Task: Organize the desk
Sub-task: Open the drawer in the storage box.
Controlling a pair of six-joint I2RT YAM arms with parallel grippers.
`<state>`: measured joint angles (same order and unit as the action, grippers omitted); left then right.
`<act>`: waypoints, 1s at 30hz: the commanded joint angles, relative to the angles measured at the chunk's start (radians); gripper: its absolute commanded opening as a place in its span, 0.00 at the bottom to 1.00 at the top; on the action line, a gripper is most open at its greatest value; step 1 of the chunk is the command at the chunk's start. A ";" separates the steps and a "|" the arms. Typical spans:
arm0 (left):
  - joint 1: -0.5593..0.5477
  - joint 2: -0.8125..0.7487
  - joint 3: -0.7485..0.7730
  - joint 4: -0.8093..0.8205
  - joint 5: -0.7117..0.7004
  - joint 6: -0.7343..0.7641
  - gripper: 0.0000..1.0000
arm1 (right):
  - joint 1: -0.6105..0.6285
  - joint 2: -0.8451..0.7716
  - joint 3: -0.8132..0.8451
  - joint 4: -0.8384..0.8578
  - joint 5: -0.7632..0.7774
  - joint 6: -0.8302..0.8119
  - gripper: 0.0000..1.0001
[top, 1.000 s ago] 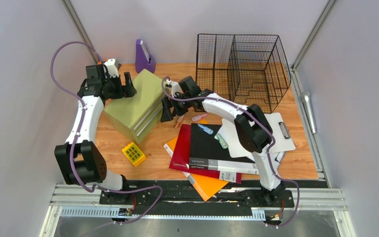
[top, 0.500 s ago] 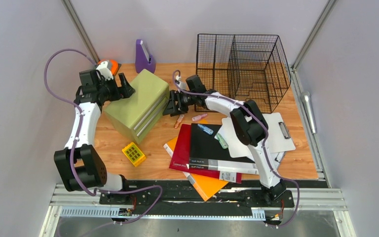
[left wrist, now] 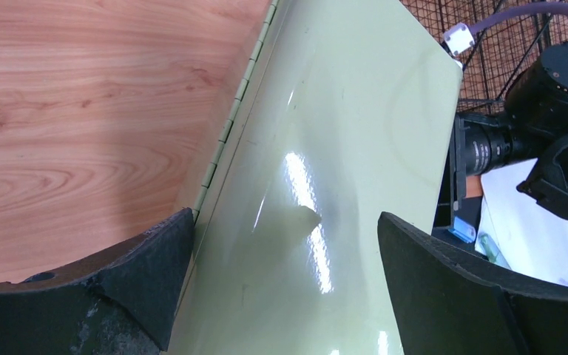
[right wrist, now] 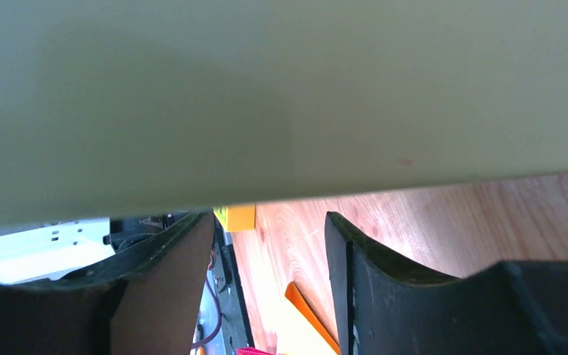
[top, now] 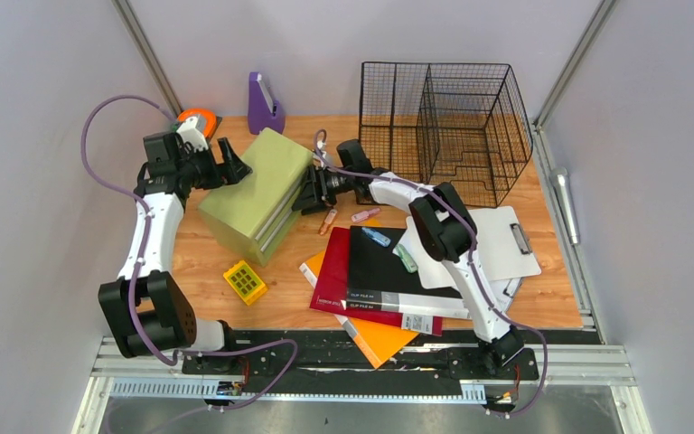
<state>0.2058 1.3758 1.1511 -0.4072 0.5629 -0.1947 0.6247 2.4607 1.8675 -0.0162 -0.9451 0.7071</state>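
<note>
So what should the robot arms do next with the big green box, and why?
Probably a small push with the right gripper to turn the green box straighter. The box sits crooked on the desk, the right gripper is open at its right side, and the left gripper, open too, straddles its far left edge to steady it.

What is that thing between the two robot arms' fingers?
A pale green drawer box, clearest in the top view: the left fingers are at its far-left side, the right fingers at its right side.
</note>
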 commanded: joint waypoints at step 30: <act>-0.026 -0.057 -0.090 -0.321 0.234 0.119 0.96 | 0.009 0.116 0.076 0.375 -0.118 0.275 0.13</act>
<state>0.2096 1.3239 1.1053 -0.4717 0.6918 -0.0078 0.5968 2.5942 1.9526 0.2424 -1.0595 0.9844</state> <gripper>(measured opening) 0.967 0.328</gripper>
